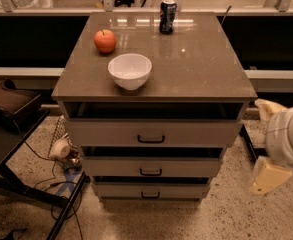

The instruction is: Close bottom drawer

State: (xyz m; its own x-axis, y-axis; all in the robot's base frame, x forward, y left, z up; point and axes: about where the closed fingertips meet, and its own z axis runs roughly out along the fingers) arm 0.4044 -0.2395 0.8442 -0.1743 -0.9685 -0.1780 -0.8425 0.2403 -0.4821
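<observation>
Your claw (280, 143) sits at the right edge of the frame, about mid-height and only partly in view: a white rounded body, with pale cream pieces above and below it.
</observation>
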